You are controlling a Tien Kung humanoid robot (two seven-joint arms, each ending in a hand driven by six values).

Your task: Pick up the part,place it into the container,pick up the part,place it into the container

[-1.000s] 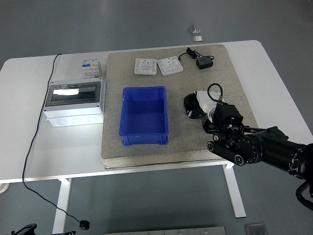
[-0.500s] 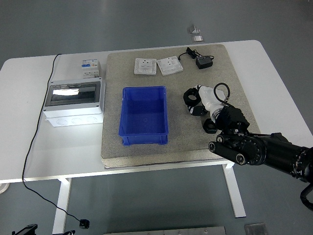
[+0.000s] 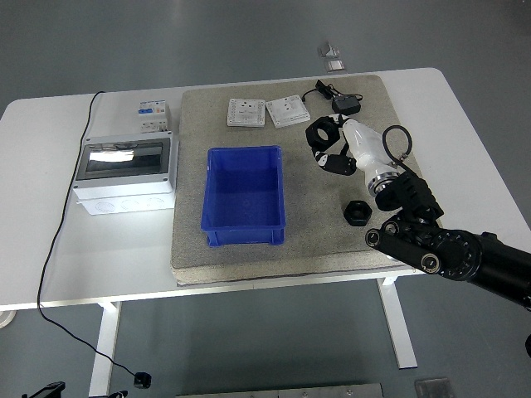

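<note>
My right hand [image 3: 329, 148] hangs above the grey mat [image 3: 398, 141], just right of the blue container [image 3: 245, 196], which has nothing in it. Its black fingers are curled around a black ring-shaped part [image 3: 320, 133], held clear of the mat. A second black ring-shaped part [image 3: 358, 213] lies on the mat below the hand, next to my forearm. Only the tip of my left hand is in view, at the bottom left edge.
Two white socket plates [image 3: 246, 112] [image 3: 288, 110] and a black adapter [image 3: 345, 104] lie at the mat's far edge. A grey distribution box [image 3: 126, 172] and a small breaker [image 3: 153, 114] stand left of the mat. A black cable [image 3: 62, 224] trails off the table's left side.
My right hand has risen from the mat and moved up and away from me with the black part in it. The second black part, partly hidden before, now shows in full on the mat.
</note>
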